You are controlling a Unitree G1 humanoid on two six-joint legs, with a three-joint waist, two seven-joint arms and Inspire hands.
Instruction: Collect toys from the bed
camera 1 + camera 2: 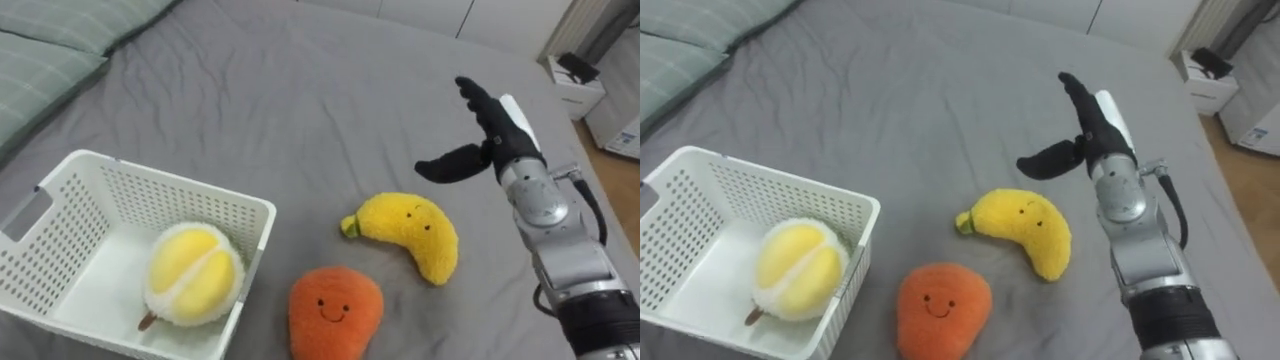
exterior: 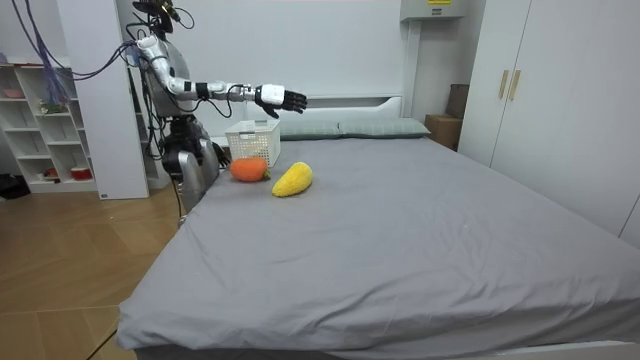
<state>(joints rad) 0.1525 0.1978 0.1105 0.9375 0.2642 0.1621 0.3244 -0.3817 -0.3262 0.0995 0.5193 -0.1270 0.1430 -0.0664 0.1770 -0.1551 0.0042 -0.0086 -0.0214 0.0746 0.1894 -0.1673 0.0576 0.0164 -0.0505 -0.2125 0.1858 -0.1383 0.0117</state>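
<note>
Right hand (image 1: 498,135): fingers spread, empty, over the bed (image 1: 300,90)
Banana toy (image 1: 415,232): nearby (not touching)
Basket (image 1: 170,182): holds durian plush (image 1: 193,273)
Orange toy (image 1: 335,310): beside basket

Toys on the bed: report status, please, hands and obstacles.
Right hand open, above bed, empty. Banana toy and orange toy on bed; yellow toy in basket. Nothing blocks the banana toy.

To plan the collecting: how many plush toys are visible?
3. A durian plush lies in the white basket; a banana plush and an orange plush lie on the grey bed beside it.
</note>
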